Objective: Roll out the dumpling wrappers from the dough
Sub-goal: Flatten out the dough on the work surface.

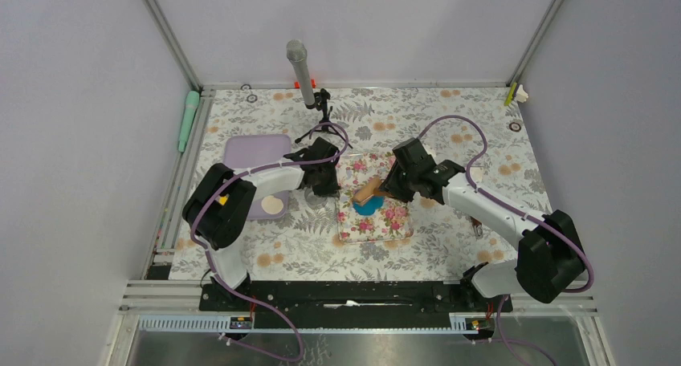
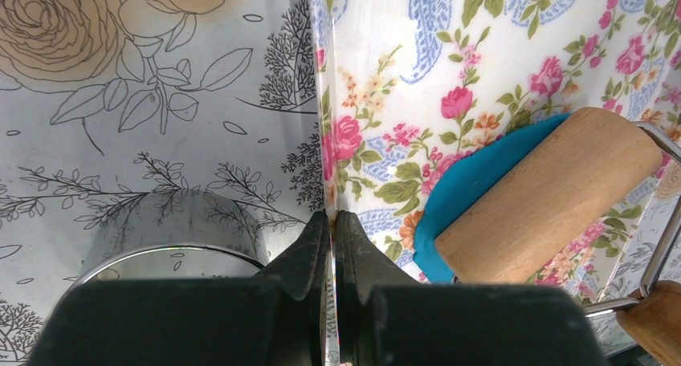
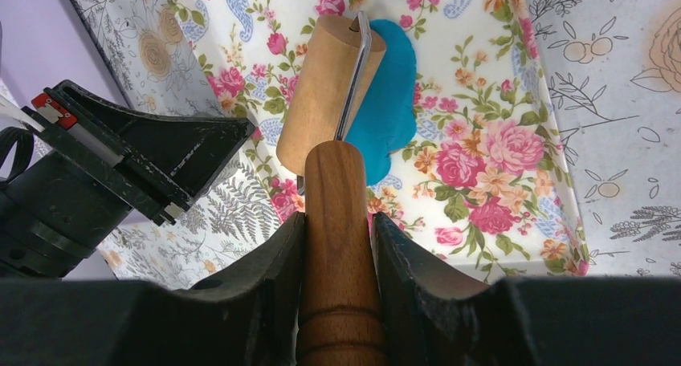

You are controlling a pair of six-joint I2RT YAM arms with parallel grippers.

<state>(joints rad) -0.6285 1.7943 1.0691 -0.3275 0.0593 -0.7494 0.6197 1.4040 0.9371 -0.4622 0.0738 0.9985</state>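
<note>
Right gripper (image 3: 339, 221) clamps the wooden roller (image 3: 325, 93), drum on the dough (image 3: 389, 101). Left gripper (image 2: 332, 221) pinches the floral mat (image 2: 482, 45) at its left edge

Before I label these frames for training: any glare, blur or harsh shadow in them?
Top view: even light, soft shadows, the blue dough tiny. Left wrist: the metal ring mirrors the tablecloth print; the left gripper looms dark. Right wrist: sharp on the wooden roller, the right gripper dark.
</note>
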